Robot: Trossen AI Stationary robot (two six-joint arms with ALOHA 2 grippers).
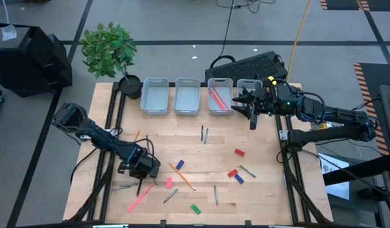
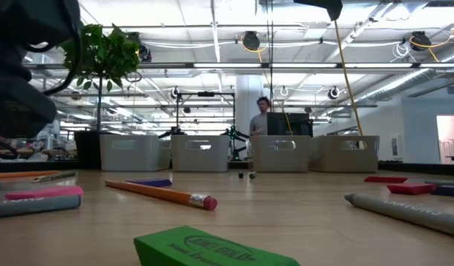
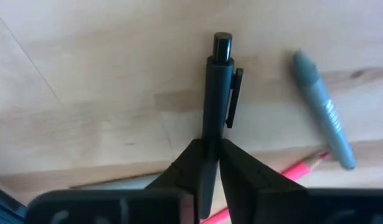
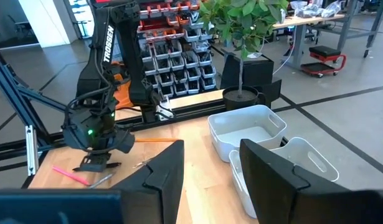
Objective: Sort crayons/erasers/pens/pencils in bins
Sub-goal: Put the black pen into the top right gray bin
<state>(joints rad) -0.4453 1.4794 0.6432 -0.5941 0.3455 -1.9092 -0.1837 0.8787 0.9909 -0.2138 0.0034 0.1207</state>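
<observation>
Closest to the low camera a green eraser [image 2: 212, 250] lies flat on the wooden surface [image 1: 264, 190], with an orange pencil [image 2: 162, 194] just beyond it and a grey marker [image 2: 404, 213] off to one side. Red and blue erasers [image 1: 236, 174] sit scattered near the surface's middle, well apart from the bins. At the near left part of the surface the left pincer [image 1: 143, 182] is down low, its fingers [image 3: 241, 180] clamped on a black pen [image 3: 215, 106] that lies on the wood; a grey marker [image 3: 325, 118] and a pink pencil [image 3: 291, 177] lie just beside it. Farther back the right pincer [image 1: 245, 104] hangs over the row of four bins [image 1: 155, 95], between the third and fourth, its fingers [image 4: 275, 171] apart and holding nothing. The third bin [image 1: 220, 95] holds thin red sticks. A potted plant [image 1: 112, 54] stands beside the first bin, and a person [image 2: 262, 117] shows in the room behind
</observation>
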